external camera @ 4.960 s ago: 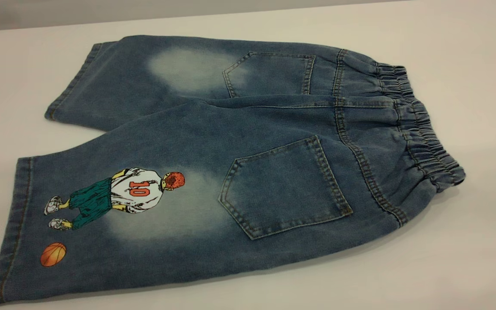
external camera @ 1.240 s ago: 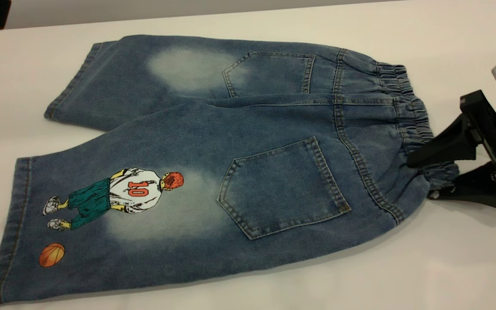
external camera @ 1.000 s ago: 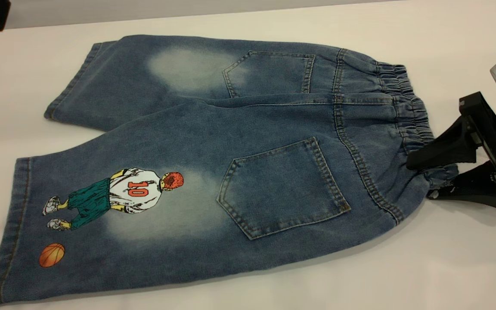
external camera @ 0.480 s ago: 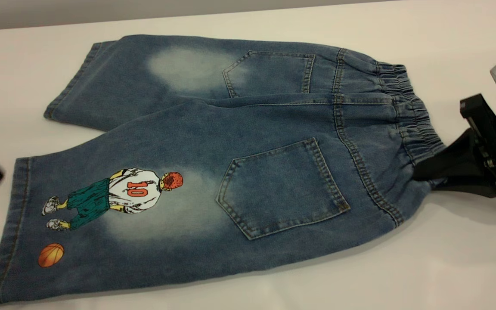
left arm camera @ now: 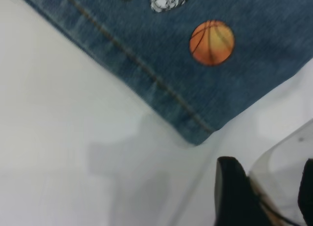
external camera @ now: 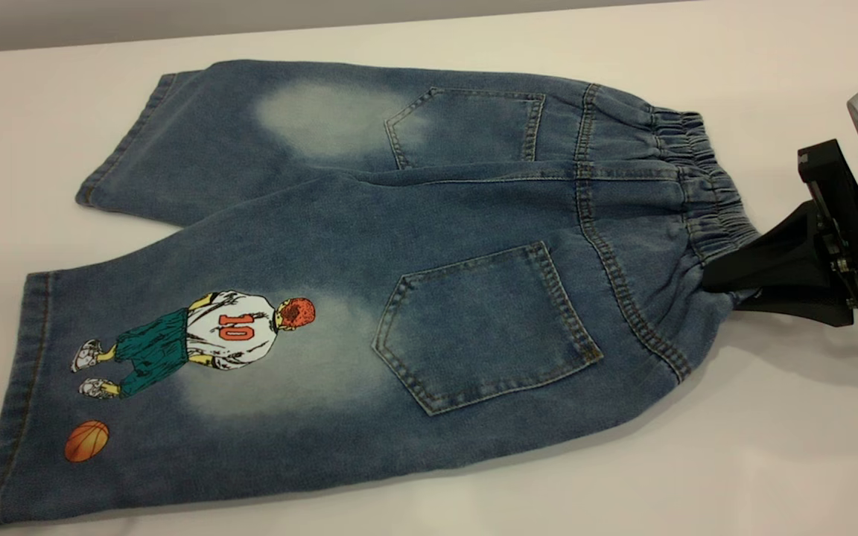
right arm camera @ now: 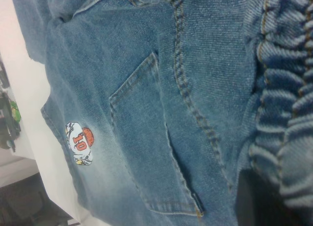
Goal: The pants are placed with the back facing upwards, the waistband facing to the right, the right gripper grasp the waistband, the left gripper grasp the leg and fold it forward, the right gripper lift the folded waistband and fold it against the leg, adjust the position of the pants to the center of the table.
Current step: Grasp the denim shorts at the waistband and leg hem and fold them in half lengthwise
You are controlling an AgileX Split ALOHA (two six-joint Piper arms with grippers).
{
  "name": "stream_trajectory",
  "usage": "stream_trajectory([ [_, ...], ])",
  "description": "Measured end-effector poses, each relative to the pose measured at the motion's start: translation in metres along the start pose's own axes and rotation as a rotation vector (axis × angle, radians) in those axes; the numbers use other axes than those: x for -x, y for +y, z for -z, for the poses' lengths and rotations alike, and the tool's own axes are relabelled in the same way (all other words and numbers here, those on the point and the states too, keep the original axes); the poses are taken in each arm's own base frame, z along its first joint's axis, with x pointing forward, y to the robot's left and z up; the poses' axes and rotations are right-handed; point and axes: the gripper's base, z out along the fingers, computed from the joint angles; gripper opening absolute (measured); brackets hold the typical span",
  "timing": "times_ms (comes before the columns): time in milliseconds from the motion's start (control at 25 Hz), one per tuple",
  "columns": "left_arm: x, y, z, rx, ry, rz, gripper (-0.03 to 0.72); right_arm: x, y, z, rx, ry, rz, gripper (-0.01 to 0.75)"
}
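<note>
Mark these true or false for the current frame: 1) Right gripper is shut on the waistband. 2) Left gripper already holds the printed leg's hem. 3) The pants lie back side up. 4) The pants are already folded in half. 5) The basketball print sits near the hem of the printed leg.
1) True. The right gripper is closed on the waistband at its near corner.
2) False. In the left wrist view the left gripper sits off the leg's hem corner, over the bare table, holding no cloth.
3) True. Both patch pockets of the pants face up.
4) False. They lie spread out flat, both legs showing.
5) True. The basketball is close to the hem.
</note>
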Motion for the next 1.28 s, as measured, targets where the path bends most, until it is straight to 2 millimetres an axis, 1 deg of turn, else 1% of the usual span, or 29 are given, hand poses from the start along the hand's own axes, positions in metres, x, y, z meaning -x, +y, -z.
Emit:
stream_trajectory([
  [240,-0.011,0.001,-0.015,0.06,0.011,-0.056,0.309,0.0,0.001,0.0,0.016,0.001,-0.001,0.042],
  [520,-0.004,0.013,-0.038,0.113,-0.004,-0.069,0.309,0.0,0.002,0.0,0.025,0.002,-0.001,0.042],
  [680,-0.004,0.01,-0.051,0.086,0.039,-0.155,0.309,0.0,0.004,0.0,0.048,0.003,-0.001,0.042],
  [840,-0.003,-0.001,-0.053,0.043,0.074,-0.271,0.309,0.0,0.004,0.0,0.048,0.003,-0.001,0.042],
  [1080,-0.003,0.0,-0.058,0.045,0.077,-0.281,0.309,0.0,0.006,0.0,0.06,0.003,-0.002,0.042],
  [1280,-0.002,0.002,-0.067,0.062,0.074,-0.283,0.309,0.0,0.006,0.0,0.06,0.003,-0.002,0.042],
])
